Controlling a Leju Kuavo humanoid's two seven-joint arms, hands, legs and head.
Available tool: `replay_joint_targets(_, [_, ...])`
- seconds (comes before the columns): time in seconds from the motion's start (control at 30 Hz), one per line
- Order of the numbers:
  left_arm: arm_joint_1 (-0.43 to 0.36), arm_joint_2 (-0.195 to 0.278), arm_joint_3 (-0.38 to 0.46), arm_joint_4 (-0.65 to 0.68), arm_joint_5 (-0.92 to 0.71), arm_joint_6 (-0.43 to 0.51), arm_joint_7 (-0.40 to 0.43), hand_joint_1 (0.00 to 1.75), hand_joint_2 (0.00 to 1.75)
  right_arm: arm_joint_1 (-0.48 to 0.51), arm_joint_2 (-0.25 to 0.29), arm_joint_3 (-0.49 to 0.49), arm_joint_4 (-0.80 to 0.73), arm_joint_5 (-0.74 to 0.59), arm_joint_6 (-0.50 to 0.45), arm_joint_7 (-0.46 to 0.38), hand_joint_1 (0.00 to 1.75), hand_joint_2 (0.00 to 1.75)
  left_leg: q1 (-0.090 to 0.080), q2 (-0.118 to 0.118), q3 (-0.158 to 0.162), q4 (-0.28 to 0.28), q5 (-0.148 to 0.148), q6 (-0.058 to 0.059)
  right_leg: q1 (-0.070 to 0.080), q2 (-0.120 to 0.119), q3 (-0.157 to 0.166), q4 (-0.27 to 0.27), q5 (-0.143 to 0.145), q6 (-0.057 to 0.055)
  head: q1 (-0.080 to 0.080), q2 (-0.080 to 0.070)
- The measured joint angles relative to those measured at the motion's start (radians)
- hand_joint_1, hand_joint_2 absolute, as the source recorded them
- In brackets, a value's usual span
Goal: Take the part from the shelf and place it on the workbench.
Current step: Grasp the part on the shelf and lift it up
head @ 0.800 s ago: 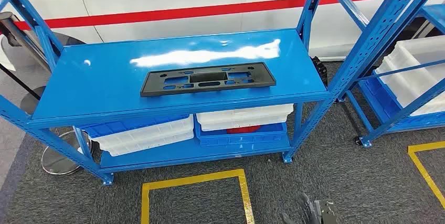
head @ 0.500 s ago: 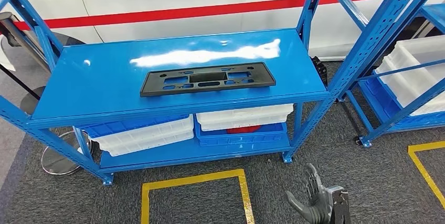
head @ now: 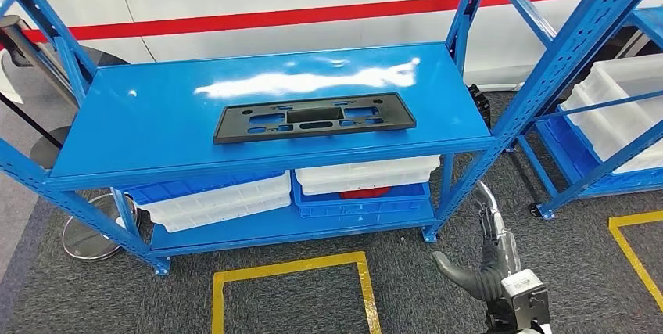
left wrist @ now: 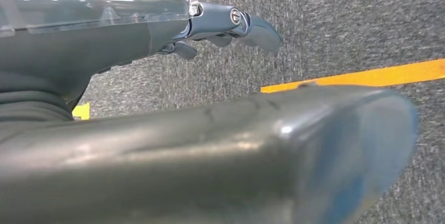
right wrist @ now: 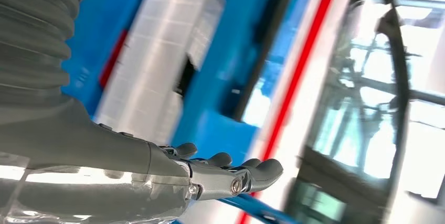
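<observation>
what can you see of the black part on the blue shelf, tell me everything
The black part is a long, flat rectangular panel, plastic by its matt look, with a raised rim, a larger rectangular opening at its middle and smaller slots and holes to either side. It lies flat on the top deck of the blue shelf, near the front edge, its long side roughly along that edge. Nothing touches it but the deck; the right hand is raised to about the deck's height, well short of it.

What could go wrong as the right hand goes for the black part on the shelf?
1. The right hand is raised in front of the blue upright post; moving it in may clip the post or the shelf edge.
2. The black part is long, flat and full of cut-outs; a one-handed grip at one end might let it tilt or slip.
</observation>
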State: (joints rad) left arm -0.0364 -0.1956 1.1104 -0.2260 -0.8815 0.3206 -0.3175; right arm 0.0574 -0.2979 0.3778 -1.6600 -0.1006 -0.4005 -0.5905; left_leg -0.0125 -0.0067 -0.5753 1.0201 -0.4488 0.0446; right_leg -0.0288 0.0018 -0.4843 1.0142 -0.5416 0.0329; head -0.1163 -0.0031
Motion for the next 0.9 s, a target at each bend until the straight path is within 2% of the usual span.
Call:
replay_joint_targets(0.07, [-0.002, -0.005, 0.011, 0.002, -0.009, 0.002, -0.003, 0.0, 0.0, -0.02, -0.019, 0.019, -0.029, 0.027, -0.028, -0.013, 0.0, 0.87, 0.005, 0.001, 0.009, -0.017, 0.008, 0.008, 0.0, 0.0, -0.035, 0.075, -0.041, -0.001, 0.0, 0.0])
replay_joint_targets(0.13, [-0.004, -0.011, 0.025, 0.005, -0.023, 0.003, -0.009, 0.0, 0.0, -0.048, -0.032, 0.051, -0.05, 0.062, -0.053, -0.026, 0.0, 0.0, 0.003, 0.001, 0.011, -0.019, 0.008, 0.01, 0.002, 0.0, -0.112, 0.212, -0.095, -0.003, 0.0, 0.0])
replay_joint_targets(0.17, [-0.006, -0.012, 0.03, 0.007, -0.032, 0.003, -0.012, 0.0, 0.0, -0.06, -0.033, 0.069, -0.058, 0.083, -0.061, -0.031, 0.0, 0.0, 0.003, 0.001, 0.011, -0.019, 0.007, 0.01, 0.003, -0.001, -0.144, 0.263, -0.104, -0.003, 0.0, 0.0])
replay_joint_targets(0.2, [-0.007, -0.014, 0.034, 0.008, -0.043, 0.001, -0.015, 0.0, 0.0, -0.068, -0.03, 0.085, -0.066, 0.106, -0.065, -0.032, 0.0, 0.0, 0.002, 0.0, 0.013, -0.017, 0.005, 0.01, 0.003, -0.001, -0.161, 0.28, -0.094, -0.004, 0.0, 0.0])
replay_joint_targets(0.23, [-0.008, -0.015, 0.035, 0.008, -0.056, -0.003, -0.018, 0.0, 0.0, -0.071, -0.026, 0.096, -0.076, 0.132, -0.066, -0.03, 0.0, 0.0, 0.002, -0.001, 0.015, -0.015, 0.003, 0.009, 0.003, -0.001, -0.157, 0.253, -0.062, -0.006, 0.0, 0.0])
replay_joint_targets(0.3, [-0.008, -0.015, 0.035, 0.01, -0.086, -0.017, -0.023, 0.0, 0.0, -0.071, -0.018, 0.108, -0.103, 0.187, -0.066, -0.021, 0.0, 0.0, 0.002, -0.006, 0.02, -0.008, -0.006, 0.003, 0.004, -0.001, -0.111, 0.126, 0.019, -0.012, 0.0, 0.0])
replay_joint_targets(0.33, [-0.009, -0.015, 0.034, 0.011, -0.101, -0.026, -0.024, 0.0, 0.0, -0.067, -0.016, 0.11, -0.117, 0.214, -0.066, -0.014, 0.0, 0.0, 0.0, -0.008, 0.02, -0.003, -0.01, -0.001, 0.007, -0.001, -0.09, 0.067, 0.046, -0.015, 0.0, 0.0])
replay_joint_targets(0.37, [-0.009, -0.015, 0.033, 0.011, -0.114, -0.035, -0.026, 0.0, 0.0, -0.061, -0.014, 0.112, -0.13, 0.239, -0.066, -0.007, 0.0, 0.0, -0.001, -0.009, 0.019, 0.001, -0.013, -0.007, 0.009, 0.0, -0.078, 0.032, 0.058, -0.018, 0.0, 0.0])
replay_joint_targets(0.43, [-0.009, -0.014, 0.03, 0.012, -0.141, -0.055, -0.028, 0.0, 0.0, -0.043, -0.007, 0.113, -0.155, 0.284, -0.065, 0.009, 0.0, 0.87, -0.002, -0.011, 0.016, 0.003, -0.015, -0.018, 0.015, 0.002, -0.077, 0.017, 0.06, -0.023, 0.0, 0.0])
replay_joint_targets(0.47, [-0.009, -0.013, 0.029, 0.012, -0.155, -0.065, -0.03, 0.0, 0.0, -0.034, -0.003, 0.114, -0.167, 0.306, -0.063, 0.016, 0.0, 1.31, -0.002, -0.011, 0.016, 0.002, -0.016, -0.023, 0.012, 0.002, -0.078, 0.015, 0.061, -0.028, 0.0, 0.0])
replay_joint_targets(0.5, [-0.01, -0.012, 0.028, 0.012, -0.168, -0.077, -0.032, 0.0, 0.0, -0.028, 0.003, 0.115, -0.178, 0.326, -0.061, 0.023, 0.0, 1.31, -0.001, -0.01, 0.015, 0.006, -0.021, -0.03, 0.009, 0.003, -0.076, 0.012, 0.063, -0.032, 0.0, 0.0])
replay_joint_targets(0.57, [-0.011, -0.009, 0.024, 0.012, -0.187, -0.1, -0.037, 0.0, 0.0, -0.02, 0.014, 0.116, -0.19, 0.355, -0.054, 0.033, 0.0, 0.44, 0.001, -0.008, -0.008, 0.06, -0.057, -0.043, 0.002, 0.001, -0.073, 0.005, 0.066, -0.043, 0.0, 0.0])
replay_joint_targets(0.6, [-0.012, -0.008, 0.022, 0.013, -0.191, -0.113, -0.04, 0.0, 0.0, -0.017, 0.021, 0.116, -0.193, 0.363, -0.048, 0.036, 0.0, 0.0, 0.006, -0.006, -0.034, 0.117, -0.087, -0.05, 0.003, 0.0, -0.072, 0.005, 0.065, -0.047, 0.0, 0.0])
replay_joint_targets(0.67, [-0.013, -0.006, 0.02, 0.013, -0.194, -0.135, -0.044, 0.0, 0.0, -0.007, 0.035, 0.116, -0.194, 0.372, -0.038, 0.037, 0.0, 0.0, 0.015, -0.003, -0.098, 0.245, -0.137, -0.061, 0.003, -0.002, -0.073, 0.005, 0.062, -0.051, 0.0, 0.0])
replay_joint_targets(0.7, [-0.012, -0.005, 0.019, 0.013, -0.195, -0.142, -0.045, 0.0, 0.0, -0.002, 0.042, 0.116, -0.194, 0.374, -0.033, 0.037, 0.0, 0.0, 0.019, -0.002, -0.116, 0.278, -0.139, -0.065, 0.003, -0.003, -0.071, 0.006, 0.06, -0.05, 0.0, 0.0])
replay_joint_targets(0.73, [-0.012, -0.004, 0.018, 0.013, -0.195, -0.145, -0.045, 0.0, 0.0, 0.0, 0.048, 0.117, -0.194, 0.375, -0.029, 0.037, 0.0, 0.0, 0.023, -0.001, -0.115, 0.271, -0.121, -0.068, 0.002, -0.002, -0.069, 0.006, 0.058, -0.049, 0.0, 0.0])
replay_joint_targets(0.77, [-0.012, -0.003, 0.016, 0.013, -0.196, -0.146, -0.044, 0.0, 0.0, 0.002, 0.054, 0.117, -0.194, 0.375, -0.024, 0.037, 0.0, 0.0, 0.026, 0.0, -0.095, 0.225, -0.085, -0.07, 0.0, -0.001, -0.065, 0.007, 0.056, -0.046, 0.0, 0.0])
replay_joint_targets(0.8, [-0.013, -0.002, 0.016, 0.013, -0.195, -0.147, -0.043, 0.0, 0.0, 0.002, 0.059, 0.117, -0.194, 0.375, -0.018, 0.037, 0.0, 0.0, 0.029, 0.001, -0.063, 0.153, -0.047, -0.071, -0.002, 0.0, -0.06, 0.007, 0.052, -0.041, 0.0, 0.0])
replay_joint_targets(0.83, [-0.014, -0.002, 0.015, 0.013, -0.193, -0.146, -0.041, 0.0, 0.0, 0.001, 0.064, 0.117, -0.194, 0.374, -0.012, 0.037, 0.0, 0.0, 0.028, 0.001, -0.032, 0.087, -0.021, -0.07, -0.001, 0.0, -0.056, 0.007, 0.049, -0.036, 0.0, 0.0])
replay_joint_targets(0.87, [-0.015, -0.001, 0.015, 0.013, -0.191, -0.146, -0.04, 0.0, 0.0, -0.001, 0.068, 0.117, -0.192, 0.373, -0.006, 0.038, 0.0, 0.0, 0.026, 0.001, -0.01, 0.038, -0.008, -0.066, -0.001, 0.001, -0.055, 0.008, 0.046, -0.03, 0.0, 0.0])
replay_joint_targets(0.9, [-0.016, -0.001, 0.015, 0.014, -0.188, -0.145, -0.038, 0.0, 0.0, -0.003, 0.07, 0.117, -0.191, 0.371, -0.001, 0.039, 0.0, 0.0, 0.024, 0.001, 0.001, 0.013, -0.007, -0.06, 0.001, 0.001, -0.055, 0.008, 0.045, -0.024, 0.0, 0.0])
